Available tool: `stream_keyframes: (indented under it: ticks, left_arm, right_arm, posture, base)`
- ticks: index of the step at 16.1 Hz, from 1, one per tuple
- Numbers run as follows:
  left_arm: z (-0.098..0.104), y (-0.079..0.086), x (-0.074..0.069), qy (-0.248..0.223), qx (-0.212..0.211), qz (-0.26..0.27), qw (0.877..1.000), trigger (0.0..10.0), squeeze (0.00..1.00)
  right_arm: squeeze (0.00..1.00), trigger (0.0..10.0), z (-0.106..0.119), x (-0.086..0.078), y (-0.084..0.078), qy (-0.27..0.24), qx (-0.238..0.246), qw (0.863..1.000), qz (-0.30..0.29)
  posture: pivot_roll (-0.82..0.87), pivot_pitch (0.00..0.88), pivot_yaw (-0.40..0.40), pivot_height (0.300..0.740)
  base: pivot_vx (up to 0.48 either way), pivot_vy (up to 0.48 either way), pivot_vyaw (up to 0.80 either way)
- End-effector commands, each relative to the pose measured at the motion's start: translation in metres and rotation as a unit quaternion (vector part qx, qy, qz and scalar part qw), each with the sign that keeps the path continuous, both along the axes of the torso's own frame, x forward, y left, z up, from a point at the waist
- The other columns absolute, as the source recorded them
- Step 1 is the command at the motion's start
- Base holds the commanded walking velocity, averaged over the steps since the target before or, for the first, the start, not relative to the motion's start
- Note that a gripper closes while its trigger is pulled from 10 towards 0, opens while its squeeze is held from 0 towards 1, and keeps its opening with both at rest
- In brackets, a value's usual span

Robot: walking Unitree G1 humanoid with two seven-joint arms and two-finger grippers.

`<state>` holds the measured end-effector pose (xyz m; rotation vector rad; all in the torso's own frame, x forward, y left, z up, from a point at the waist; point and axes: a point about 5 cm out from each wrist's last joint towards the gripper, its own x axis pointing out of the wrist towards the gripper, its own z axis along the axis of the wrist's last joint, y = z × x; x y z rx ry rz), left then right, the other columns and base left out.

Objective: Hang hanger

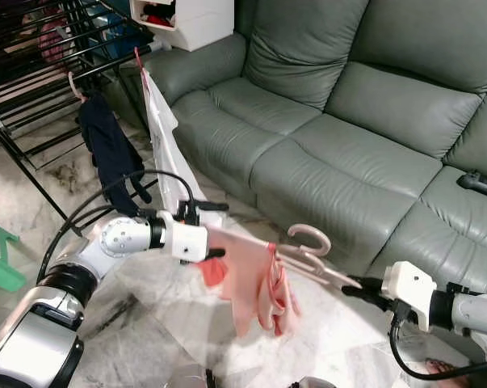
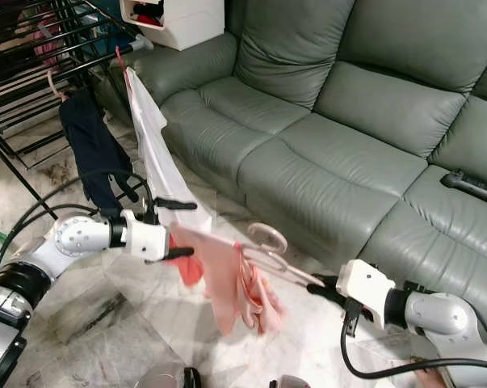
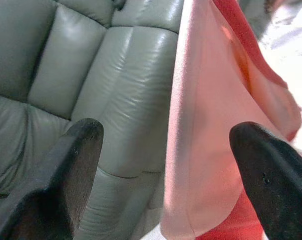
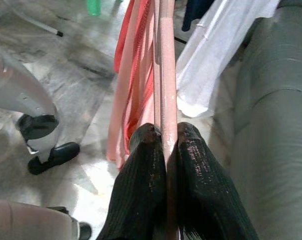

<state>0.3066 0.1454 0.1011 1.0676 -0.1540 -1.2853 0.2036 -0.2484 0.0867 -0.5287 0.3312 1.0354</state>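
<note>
Marble floor and a grey-green leather sofa [image 1: 364, 121] frame the work, with a black drying rack [image 1: 41, 56] standing off toward the robot's left. Between the two arms hangs the pink hanger [image 1: 308, 255], its long bar slanting up from the right gripper partway toward the left, its hook [image 1: 312, 236] curling upward near the middle, and a pink garment [image 1: 255, 291] draped below it. The right gripper [image 1: 352, 284] has its two black fingers pinched shut on the bar's end, as the right wrist view confirms with the bar clamped between the fingers [image 4: 145, 170]. The left gripper [image 2: 178, 229] sits at the garment's edge with its fingers spread apart, the cloth hanging between them but not squeezed. The rack, where a dark garment [image 1: 110, 153] and a white garment [image 1: 166, 145] already hang, lies beyond the left arm, well apart from the hook. Judging from that, the hanger needs carrying leftward and up, hook leading toward a rail.
</note>
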Motion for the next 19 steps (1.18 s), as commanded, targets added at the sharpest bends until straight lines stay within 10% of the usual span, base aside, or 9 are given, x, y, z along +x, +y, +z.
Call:
stream_keyframes:
  ticks: [1, 19]
  left_arm:
    - [-0.008, 0.002, -0.001, 0.019, 0.035, -0.007, 0.999, 0.7, 0.0]
    - [-0.032, 0.012, -0.002, 0.091, 0.15, -0.013, 0.984, 0.0, 0.0]
  right_arm:
    - [0.0, 10.0, 0.006, 0.001, 0.007, 0.001, 0.0, 0.999, 0.035]
    - [0.0, 10.0, -0.003, 0.01, 0.024, 0.015, -0.021, 0.996, 0.088]
  posture:
    - [-0.1, 0.0, 0.061, 0.74]
    - [-0.1, 0.0, 0.05, 0.74]
  base:
    - [0.0, 0.0, 0.0]
    - [0.0, 0.0, 0.0]
